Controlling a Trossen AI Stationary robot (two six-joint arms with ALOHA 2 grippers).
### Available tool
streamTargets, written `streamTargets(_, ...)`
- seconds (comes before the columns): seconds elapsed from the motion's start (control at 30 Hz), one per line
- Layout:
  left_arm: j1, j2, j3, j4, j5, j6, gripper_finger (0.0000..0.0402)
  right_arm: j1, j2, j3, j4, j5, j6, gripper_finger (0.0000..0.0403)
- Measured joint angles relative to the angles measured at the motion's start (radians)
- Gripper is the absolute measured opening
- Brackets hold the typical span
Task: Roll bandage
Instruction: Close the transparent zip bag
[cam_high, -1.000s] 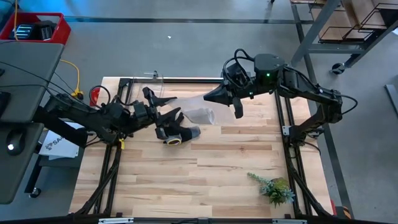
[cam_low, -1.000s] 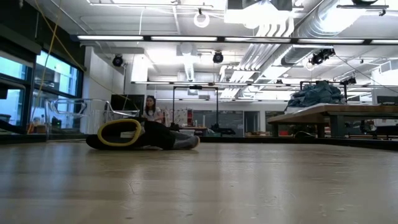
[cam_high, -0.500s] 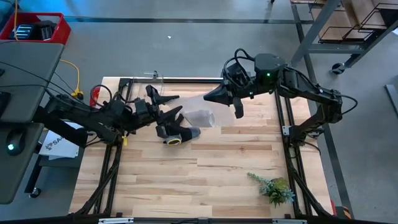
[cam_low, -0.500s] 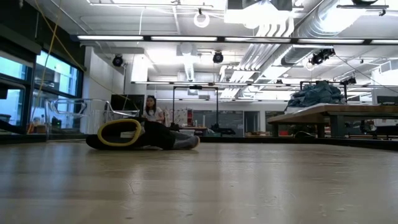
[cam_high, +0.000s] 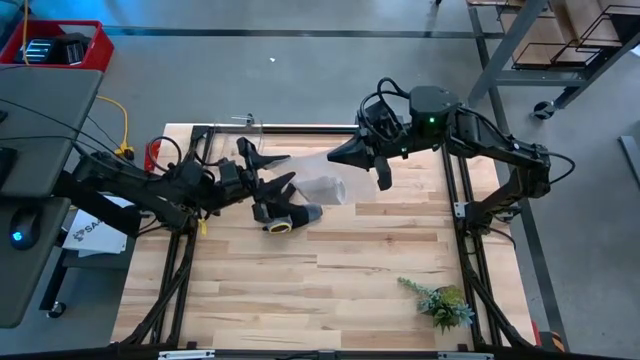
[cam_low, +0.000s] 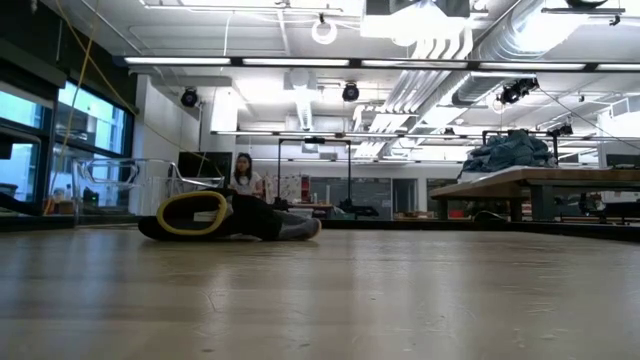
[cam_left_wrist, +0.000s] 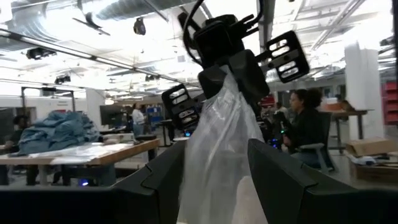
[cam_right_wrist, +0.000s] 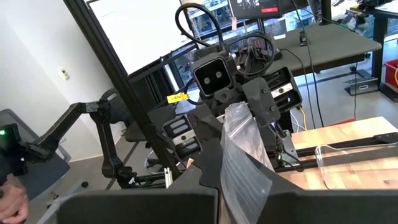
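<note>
A crinkly clear plastic bag (cam_high: 322, 187) hangs in the air over the table's far middle. My right gripper (cam_high: 382, 178) is shut on it, reaching level from the right. My left gripper (cam_high: 288, 168) comes from the left and is open. Its two fingers stand on either side of the bag's lower part (cam_left_wrist: 217, 155). The bandage shows as a whitish roll in the bag between my grippers. A black-and-grey work glove (cam_high: 283, 215) with a yellow cuff lies flat on the table under the left gripper. My right gripper pinches the bag's gathered top end (cam_left_wrist: 229, 84) between its two shut fingers. The fingers come about level from the table's right. The bag hangs from them toward the left gripper, clear of the table. My left gripper: whether its fingers (cam_left_wrist: 273, 168) touch the bag's sides, I cannot tell.
A clear plastic piece (cam_high: 250, 125) lies at the table's far left edge. A small green plant (cam_high: 440, 303) lies near the right front corner. The middle and near part of the wooden table (cam_high: 330, 270) is bare. People sit at desks beyond the table.
</note>
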Motion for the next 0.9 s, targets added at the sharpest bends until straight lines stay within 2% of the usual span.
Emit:
streamTargets(0.1, 0.000, 0.000, 0.000, -0.001, -0.016, 0.012, 0.0153, 0.000, 0.000, 0.000, 0.000, 0.000, -0.008, 0.0000)
streamTargets(0.53, 0.000, -0.001, 0.000, 0.017, -0.017, 0.014, 0.0049, 0.000, 0.000, 0.000, 0.000, 0.000, -0.014, 0.0000)
streamTargets(0.9, -0.001, -0.001, 0.000, 0.017, -0.017, -0.002, 0.0007, 0.000, 0.000, 0.000, -0.019, 0.000, -0.014, 0.0000)
